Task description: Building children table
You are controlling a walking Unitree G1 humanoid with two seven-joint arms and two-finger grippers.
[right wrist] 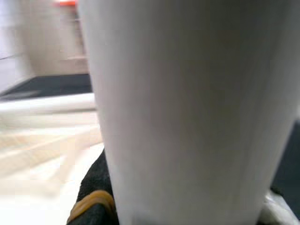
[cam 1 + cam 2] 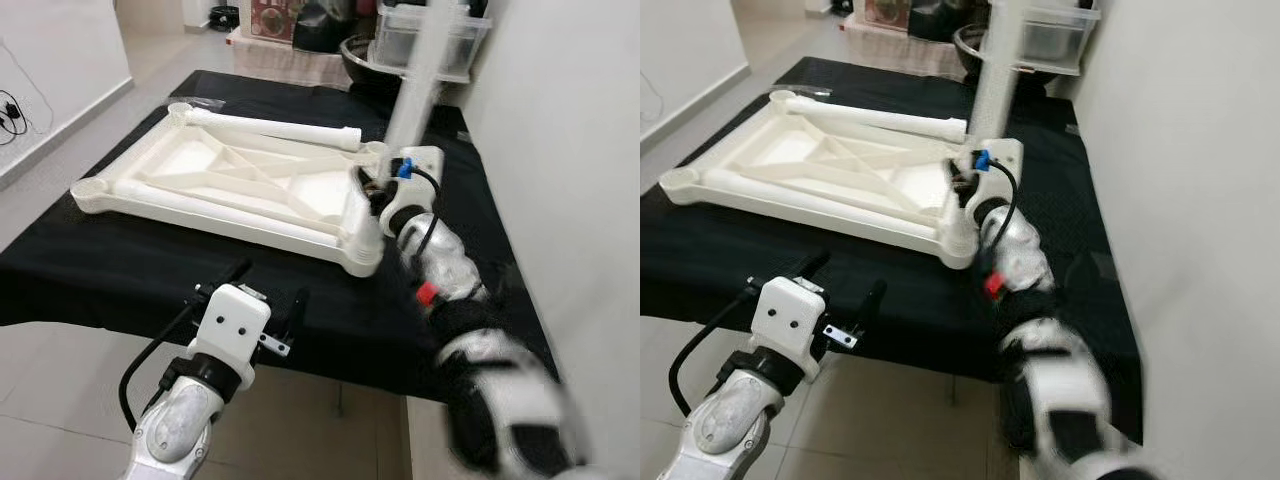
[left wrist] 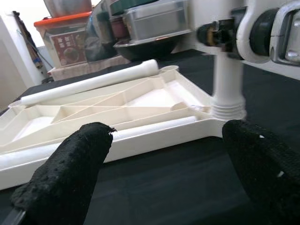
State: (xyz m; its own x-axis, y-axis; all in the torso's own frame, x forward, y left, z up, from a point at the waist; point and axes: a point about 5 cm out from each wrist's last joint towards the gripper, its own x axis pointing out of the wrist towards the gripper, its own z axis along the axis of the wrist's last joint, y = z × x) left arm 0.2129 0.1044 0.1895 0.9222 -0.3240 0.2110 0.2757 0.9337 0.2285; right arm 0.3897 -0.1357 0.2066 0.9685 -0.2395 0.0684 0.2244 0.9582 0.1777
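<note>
Your surface (image 2: 120, 270) is draped in black cloth and runs along the white wall (image 2: 560, 120) on your right. On it lies the white children's tabletop (image 2: 230, 180), upside down, its ribbed underside facing up. One loose white leg (image 2: 270, 127) rests across the tabletop's far edge, and another loose leg (image 2: 240, 212) lies along its near edge. At the tabletop's near right corner a third leg, the upright table leg (image 2: 420, 70), stands in the corner socket (image 2: 365, 250), blurred in the head views. Beyond the surface you can see clear storage bins (image 2: 430, 35) and a dark bowl (image 2: 360, 55).

Your right claw (image 2: 378, 195) is at that corner, pinching the upright table leg near its base; the wrist view there shows the white tube up close with a black finger (image 1: 96, 187) against it.

Your left claw (image 2: 268, 300) hovers at the near edge of the surface, short of the tabletop, fingers (image 3: 70, 173) spread wide with nothing between them.
</note>
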